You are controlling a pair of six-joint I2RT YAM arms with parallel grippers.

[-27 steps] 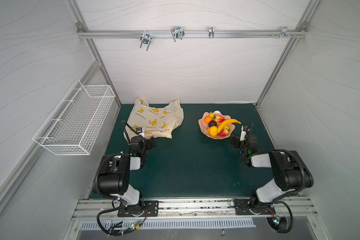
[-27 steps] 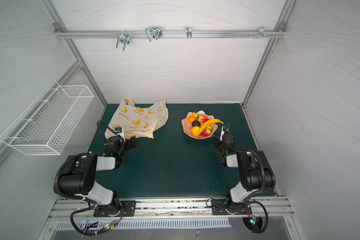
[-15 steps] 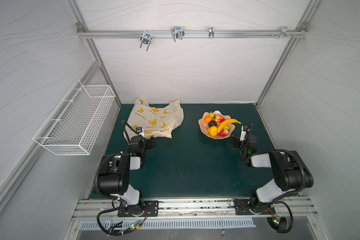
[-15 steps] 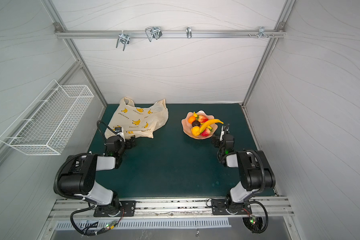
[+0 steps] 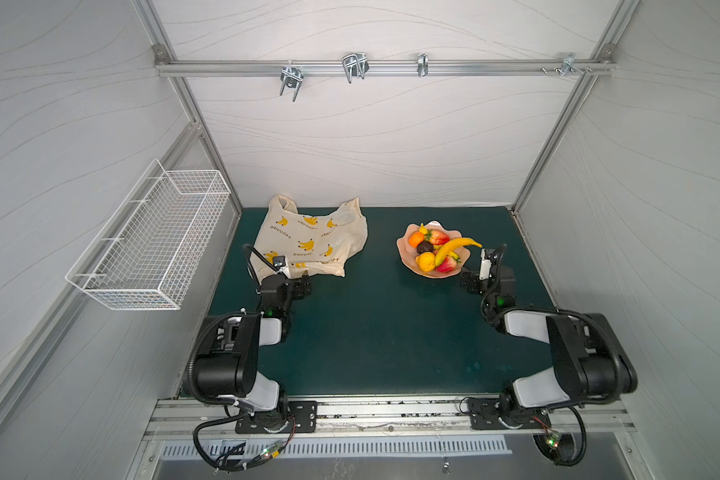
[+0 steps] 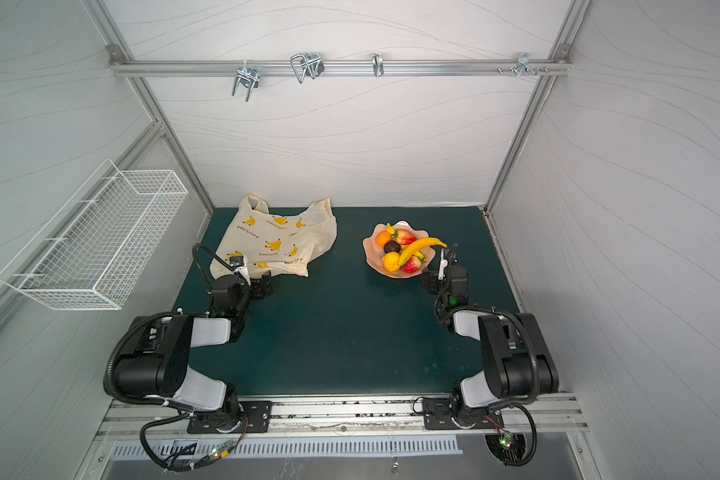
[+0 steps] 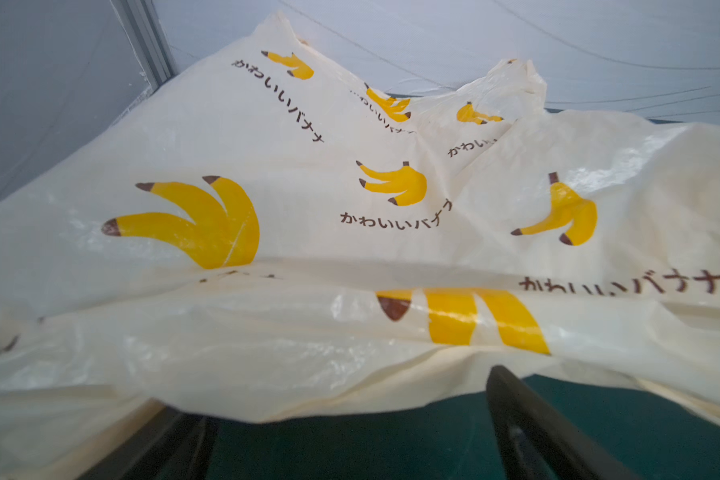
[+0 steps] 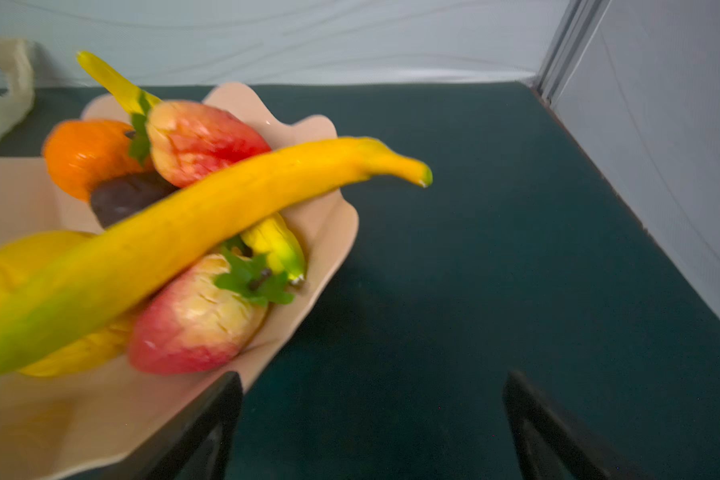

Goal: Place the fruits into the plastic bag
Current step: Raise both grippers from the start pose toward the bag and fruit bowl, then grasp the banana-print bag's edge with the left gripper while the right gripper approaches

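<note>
Bag of thin crinkly cream banana-print plastic, limp at far-left corner of worktop, looks light, slippery: pinch a handle loop; left gripper, right gripper spread, empty.

White wavy-lined walls box in a dark green desk; a wire basket (white too) hangs left, hooks dangle from an aluminium rail.

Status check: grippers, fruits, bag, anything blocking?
Left gripper open, empty, at near edge of plastic bag. Right gripper open, empty, beside pink dish. Fruits all in dish, none bagged. Bag lies flat, handles at far end; nothing in the way.
</note>
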